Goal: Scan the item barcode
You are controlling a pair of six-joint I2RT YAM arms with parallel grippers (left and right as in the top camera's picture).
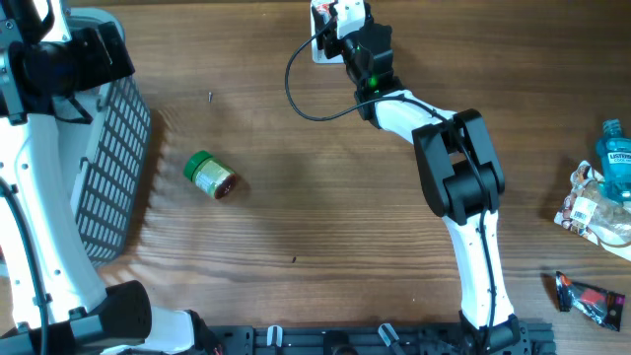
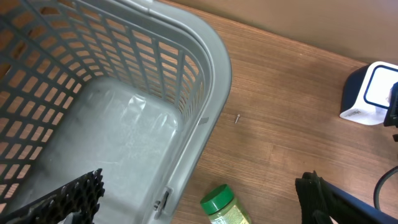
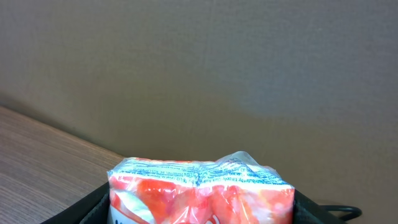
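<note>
My right gripper [image 1: 340, 22] is at the table's far edge, shut on a red and white plastic packet [image 3: 199, 186] with blue print along its top seam. The packet fills the space between the black fingers [image 3: 87, 205]. It hangs just over the white barcode scanner [image 1: 320, 47], which also shows in the left wrist view as a white box [image 2: 373, 93] at the right edge. My left gripper [image 2: 200, 179] is open and holds nothing. It hovers over the rim of the grey basket [image 2: 211, 56], at the far left [image 1: 79, 74] of the overhead view.
A green-lidded jar [image 1: 211, 175] lies on its side on the wood, right of the basket [image 1: 108, 158]. At the right edge are a blue bottle [image 1: 613, 158], a crumpled snack bag [image 1: 592, 207] and a red-black packet [image 1: 590, 296]. A black cable [image 1: 301, 94] loops from my right gripper.
</note>
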